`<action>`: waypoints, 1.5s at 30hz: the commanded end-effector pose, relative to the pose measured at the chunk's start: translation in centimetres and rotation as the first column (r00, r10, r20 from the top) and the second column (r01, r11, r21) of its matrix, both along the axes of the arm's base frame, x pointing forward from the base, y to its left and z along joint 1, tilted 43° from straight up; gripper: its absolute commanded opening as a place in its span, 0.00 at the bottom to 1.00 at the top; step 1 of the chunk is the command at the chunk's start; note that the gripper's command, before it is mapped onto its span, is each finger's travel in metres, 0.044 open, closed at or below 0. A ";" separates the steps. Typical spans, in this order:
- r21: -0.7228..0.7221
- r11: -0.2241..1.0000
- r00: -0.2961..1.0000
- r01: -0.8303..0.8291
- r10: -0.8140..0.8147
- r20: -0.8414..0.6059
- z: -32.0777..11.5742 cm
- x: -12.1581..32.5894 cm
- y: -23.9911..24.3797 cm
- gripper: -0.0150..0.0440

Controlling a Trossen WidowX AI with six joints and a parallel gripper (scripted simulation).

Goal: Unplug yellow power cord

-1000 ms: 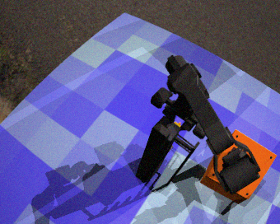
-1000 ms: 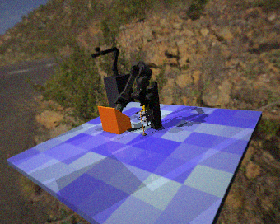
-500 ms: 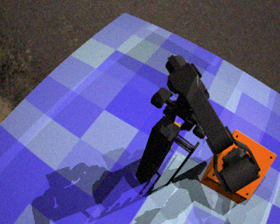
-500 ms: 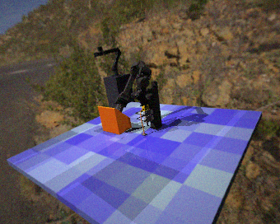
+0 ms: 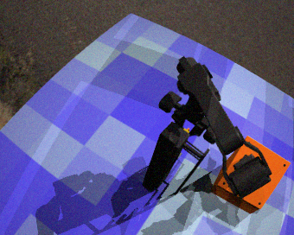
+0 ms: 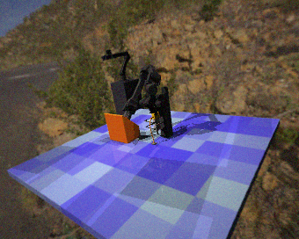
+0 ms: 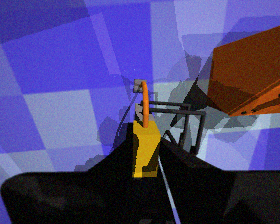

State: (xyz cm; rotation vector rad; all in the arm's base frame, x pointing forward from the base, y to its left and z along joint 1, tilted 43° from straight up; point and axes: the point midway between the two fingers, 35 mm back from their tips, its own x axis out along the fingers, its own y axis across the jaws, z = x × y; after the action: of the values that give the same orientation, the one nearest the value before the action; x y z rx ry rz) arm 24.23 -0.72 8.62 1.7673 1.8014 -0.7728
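The yellow plug (image 7: 148,142) (image 5: 187,130) (image 6: 155,116) sits between the black fingers of my gripper (image 7: 145,141), which is shut on it. Its orange cord (image 7: 146,106) leaves the plug's far end and bends toward a small grey piece in the wrist view; in the exterior view a thin cord (image 6: 153,133) hangs below to the table. A tall dark upright block (image 5: 165,155) (image 6: 166,113) stands right beside the gripper; I cannot tell for certain whether it is the power strip. The fingers hide the plug's near end, so its contact with a socket cannot be seen.
An orange block (image 5: 267,173) (image 6: 121,128) (image 7: 248,75) stands at the arm's base. Thin dark frame bars (image 5: 193,170) (image 7: 201,132) stand close beside the plug. The table (image 5: 116,138) (image 6: 96,176) has a blue and pale checked top.
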 end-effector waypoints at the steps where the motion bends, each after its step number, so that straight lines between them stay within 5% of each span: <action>1: -0.065 0.998 1.000 0.012 -0.013 -0.006 -1.5 0.0 -2.4 0.25; 19: -0.065 0.998 1.000 0.014 -0.014 -0.008 -3.1 -0.5 -4.9 0.25; 36: -0.063 0.998 1.000 0.015 -0.015 -0.008 -4.0 -0.5 -6.1 1.00; 45: -0.064 0.998 1.000 0.014 -0.014 -0.008 -6.0 -0.8 -9.5 1.00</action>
State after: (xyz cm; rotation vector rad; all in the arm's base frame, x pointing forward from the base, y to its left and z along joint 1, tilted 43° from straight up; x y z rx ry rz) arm 23.17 -10.03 2.60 1.7585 1.7514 -0.8454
